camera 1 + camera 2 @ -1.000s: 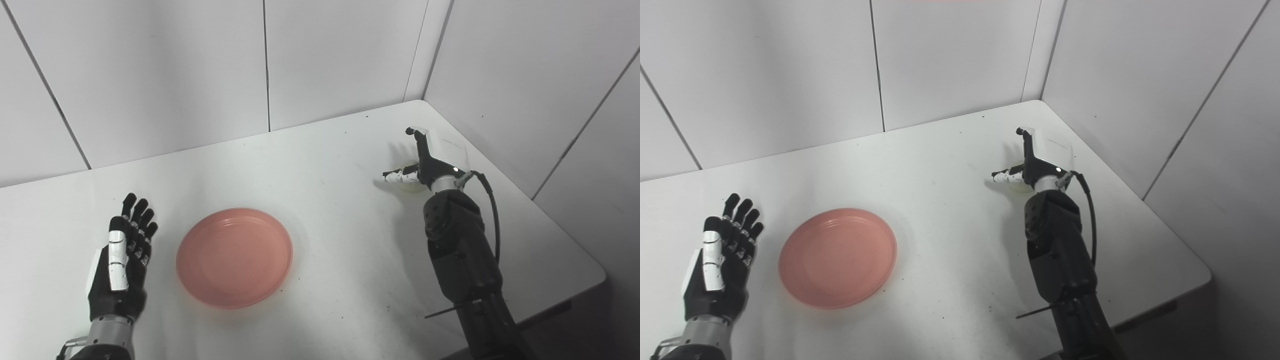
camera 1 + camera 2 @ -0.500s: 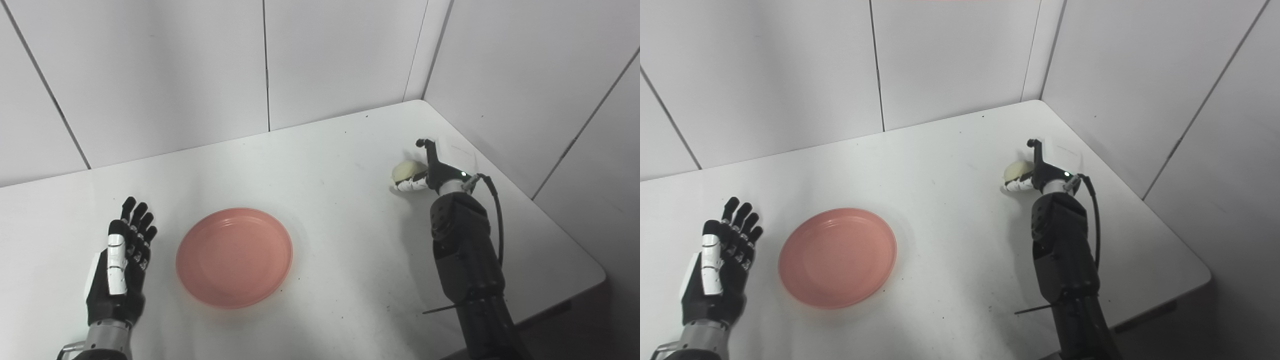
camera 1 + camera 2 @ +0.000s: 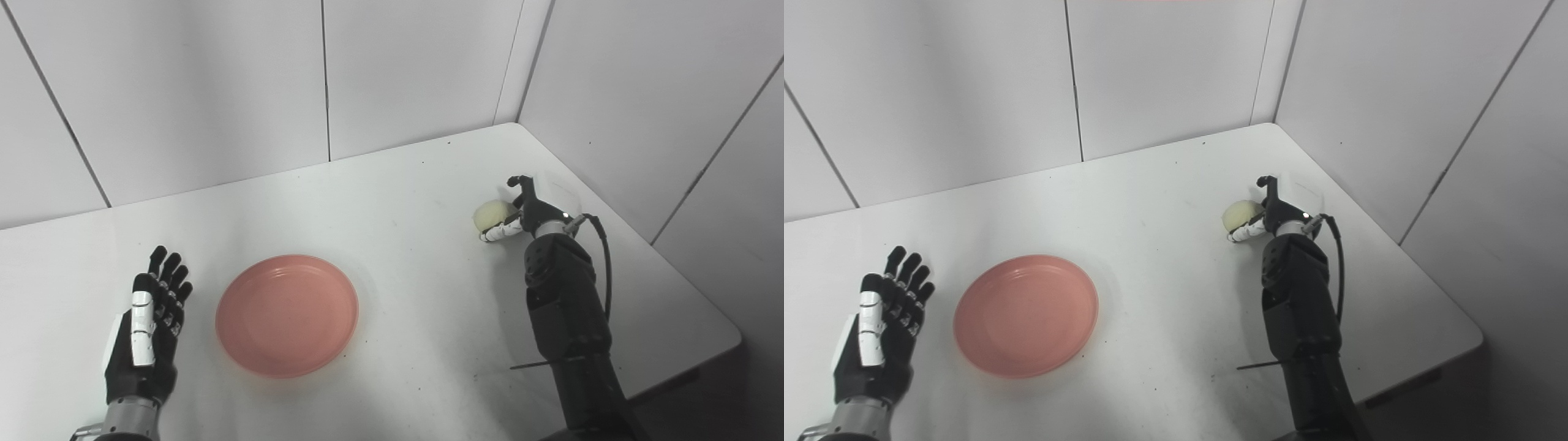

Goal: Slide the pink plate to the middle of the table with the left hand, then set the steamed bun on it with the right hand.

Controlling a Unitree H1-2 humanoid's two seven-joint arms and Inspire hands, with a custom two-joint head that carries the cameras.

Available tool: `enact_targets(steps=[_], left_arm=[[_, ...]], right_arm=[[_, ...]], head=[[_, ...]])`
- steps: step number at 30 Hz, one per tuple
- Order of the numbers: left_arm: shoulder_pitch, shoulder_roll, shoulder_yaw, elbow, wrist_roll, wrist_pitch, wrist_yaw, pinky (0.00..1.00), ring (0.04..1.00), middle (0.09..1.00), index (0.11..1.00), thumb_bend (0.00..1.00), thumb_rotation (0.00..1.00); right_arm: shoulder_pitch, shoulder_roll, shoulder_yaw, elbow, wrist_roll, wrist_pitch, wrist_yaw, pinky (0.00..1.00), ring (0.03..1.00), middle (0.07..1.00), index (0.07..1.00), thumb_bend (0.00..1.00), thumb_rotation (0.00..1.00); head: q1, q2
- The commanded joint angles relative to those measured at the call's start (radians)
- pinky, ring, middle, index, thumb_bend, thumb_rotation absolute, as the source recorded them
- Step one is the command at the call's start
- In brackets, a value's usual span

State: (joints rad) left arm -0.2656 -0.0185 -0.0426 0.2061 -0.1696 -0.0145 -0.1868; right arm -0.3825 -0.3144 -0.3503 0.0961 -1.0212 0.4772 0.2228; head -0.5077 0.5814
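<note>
The pink plate [image 3: 286, 315] lies empty on the white table [image 3: 392, 196], left of the middle. My left hand [image 3: 147, 331] is open, palm toward the plate with fingers spread, just left of the plate and apart from it. The pale steamed bun [image 3: 492, 214] is at the right side of the table, held in my right hand [image 3: 531, 205]. The thumb is on the near side of the bun and a finger curls beyond it. The bun also shows in the right eye view [image 3: 1238, 214]. I cannot tell whether it still touches the table.
Grey panelled walls close the table at the back and right. The table's right edge [image 3: 692, 288] and rounded front-right corner are near my right arm. A black cable loops off the right forearm [image 3: 566, 306].
My right hand was spread over the bun. It has closed on it and turned, so the bun now shows at its left. My left hand has drawn back slightly toward me.
</note>
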Motion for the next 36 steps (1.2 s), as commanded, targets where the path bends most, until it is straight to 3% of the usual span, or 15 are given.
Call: enact_targets(steps=[1,3,5,9,10,14,19,26,36], left_arm=[[0.008,-0.003,-0.006,-0.015,0.002,0.002,-0.005,1.0,1.0,1.0,0.998,0.63,1.0],[0.011,-0.004,-0.009,-0.023,0.004,0.009,-0.003,1.0,1.0,1.0,0.995,0.64,1.0],[0.013,-0.005,-0.011,-0.027,0.007,0.014,0.0,1.0,1.0,1.0,0.992,0.64,1.0],[0.014,-0.012,-0.011,-0.019,0.007,0.007,0.005,1.0,1.0,1.0,0.986,0.64,1.0],[0.015,-0.014,-0.012,-0.018,0.012,0.002,0.008,1.0,1.0,1.0,0.985,0.65,1.0],[0.021,-0.026,-0.024,-0.021,0.038,-0.003,0.024,1.0,1.0,1.0,0.988,0.68,1.0],[0.03,-0.058,-0.034,-0.034,0.038,0.03,0.039,1.0,1.0,1.0,0.999,0.67,1.0],[0.018,-0.099,-0.029,0.002,0.03,0.001,0.048,1.0,1.0,1.0,1.0,0.63,1.0],[0.004,-0.126,-0.054,0.063,0.084,-0.048,0.071,1.0,1.0,1.0,1.0,0.65,1.0]], right_arm=[[-0.015,-0.011,0.003,-0.008,0.039,-0.008,-0.077,0.19,0.281,0.474,0.596,0.55,0.0],[-0.01,-0.008,0.009,-0.012,0.081,-0.015,-0.162,0.18,0.263,0.472,0.505,0.53,0.0],[-0.004,-0.013,0.025,-0.011,0.113,-0.025,-0.227,0.17,0.252,0.472,0.489,0.53,0.0],[0.0,-0.03,0.047,-0.018,0.187,-0.027,-0.285,0.23,0.308,0.477,0.487,0.52,0.0],[0.003,-0.03,0.053,-0.033,0.199,-0.028,-0.298,0.25,0.327,0.441,0.522,0.52,0.0],[0.018,-0.04,0.067,-0.1,0.265,-0.052,-0.329,0.28,0.352,0.43,0.537,0.52,0.0],[0.042,-0.049,0.071,-0.191,0.407,-0.129,-0.317,0.3,0.378,0.443,0.537,0.52,0.0],[0.064,-0.07,0.094,-0.239,0.587,-0.261,-0.299,0.29,0.354,0.437,0.537,0.52,0.0],[0.091,-0.044,0.182,-0.294,0.679,-0.365,-0.282,0.26,0.33,0.428,0.535,0.51,0.0]], head=[[0.003,0.001],[0.009,0.001],[0.018,0.0],[0.061,-0.001],[0.075,0.0],[0.163,0.001],[0.295,0.001],[0.401,0.006],[0.503,0.01]])
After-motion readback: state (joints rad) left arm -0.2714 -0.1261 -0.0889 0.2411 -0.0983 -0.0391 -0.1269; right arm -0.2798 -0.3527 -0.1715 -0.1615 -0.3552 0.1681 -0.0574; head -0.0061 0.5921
